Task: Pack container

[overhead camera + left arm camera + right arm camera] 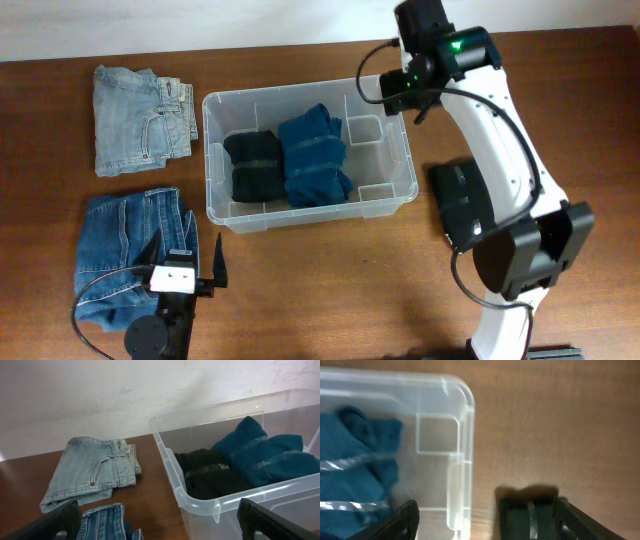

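The clear plastic container (412, 180) stands mid-table. Inside it, a folded black garment (255, 165) lies on the left and a folded teal garment (315, 158) beside it; the right part of the bin is bare. Both garments also show in the left wrist view, black (210, 477) and teal (272, 457). My left gripper (185, 262) is open and empty, low over dark blue jeans (125, 255), facing the container's rim (170, 470). My right gripper (392, 98) is open and empty, its fingers (490, 522) above the container's right wall (467, 425).
Folded light blue jeans (140, 130) lie at the back left and also show in the left wrist view (92, 472). A folded black garment lies just right of the container. A pale wall runs along the table's far edge.
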`<action>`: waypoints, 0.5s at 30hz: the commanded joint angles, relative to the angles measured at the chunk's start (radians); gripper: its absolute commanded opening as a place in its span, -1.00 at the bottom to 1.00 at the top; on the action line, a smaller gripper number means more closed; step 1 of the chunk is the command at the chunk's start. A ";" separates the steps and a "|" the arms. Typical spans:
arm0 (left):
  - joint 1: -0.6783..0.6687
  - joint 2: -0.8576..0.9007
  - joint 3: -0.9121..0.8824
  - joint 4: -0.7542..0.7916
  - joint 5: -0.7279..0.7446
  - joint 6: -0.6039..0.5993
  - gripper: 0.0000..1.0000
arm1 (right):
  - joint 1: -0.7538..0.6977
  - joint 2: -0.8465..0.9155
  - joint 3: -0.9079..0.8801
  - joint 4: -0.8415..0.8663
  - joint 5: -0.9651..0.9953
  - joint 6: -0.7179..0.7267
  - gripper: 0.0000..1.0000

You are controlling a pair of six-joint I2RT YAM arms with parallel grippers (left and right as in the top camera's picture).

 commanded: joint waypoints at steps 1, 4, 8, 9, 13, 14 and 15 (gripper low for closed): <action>0.006 -0.008 -0.002 -0.005 0.000 0.020 0.99 | -0.012 0.040 -0.055 -0.003 -0.063 -0.037 0.48; 0.006 -0.008 -0.002 -0.005 0.000 0.020 0.99 | -0.016 0.047 -0.101 0.011 -0.101 -0.062 0.33; 0.006 -0.008 -0.002 -0.005 0.000 0.020 0.99 | -0.015 0.054 -0.112 0.015 -0.133 -0.062 0.33; 0.006 -0.008 -0.002 -0.005 0.000 0.020 0.99 | -0.015 0.055 -0.112 0.015 -0.136 -0.062 0.32; 0.006 -0.008 -0.002 -0.005 0.000 0.020 0.99 | -0.015 0.058 -0.113 0.016 -0.136 -0.062 -0.03; 0.006 -0.008 -0.002 -0.005 0.000 0.020 0.99 | -0.015 0.060 -0.113 0.017 -0.136 -0.062 -0.12; 0.006 -0.008 -0.002 -0.005 0.000 0.020 0.99 | -0.015 0.063 -0.113 0.018 -0.136 -0.062 -0.19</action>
